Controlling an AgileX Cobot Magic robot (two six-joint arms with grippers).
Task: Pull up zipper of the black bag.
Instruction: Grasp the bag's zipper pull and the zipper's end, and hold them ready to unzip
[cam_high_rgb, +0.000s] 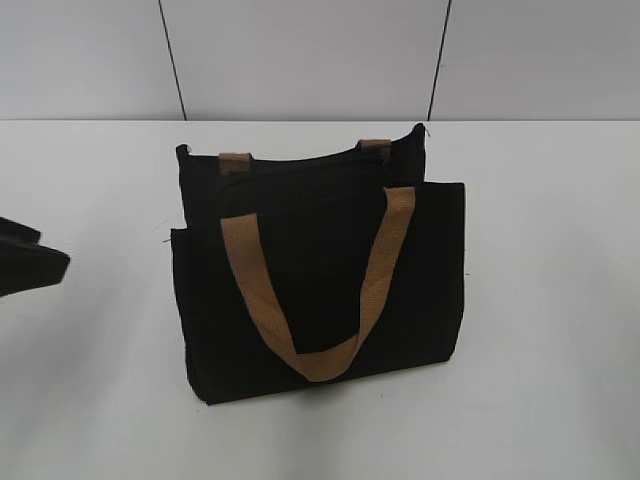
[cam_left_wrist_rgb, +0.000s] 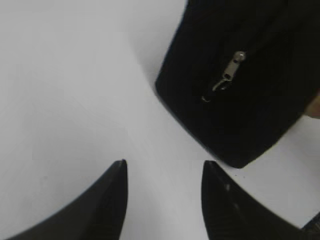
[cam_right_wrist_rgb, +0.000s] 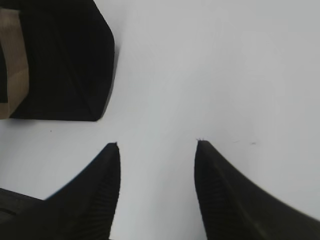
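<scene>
The black bag (cam_high_rgb: 320, 270) stands upright in the middle of the white table, with a tan webbing handle (cam_high_rgb: 310, 280) hanging down its front. In the left wrist view the bag's end (cam_left_wrist_rgb: 240, 85) shows the zipper's silver pull (cam_left_wrist_rgb: 229, 75) lying on the black fabric. My left gripper (cam_left_wrist_rgb: 164, 162) is open and empty over bare table, short of the bag's corner. Its dark body (cam_high_rgb: 25, 260) shows at the left edge of the exterior view. My right gripper (cam_right_wrist_rgb: 157, 143) is open and empty over bare table, to the right of the bag's other end (cam_right_wrist_rgb: 60, 60).
The white table (cam_high_rgb: 540, 380) runs to a grey panelled wall (cam_high_rgb: 300, 60) behind the bag. Bare table lies on both sides of the bag and in front of it.
</scene>
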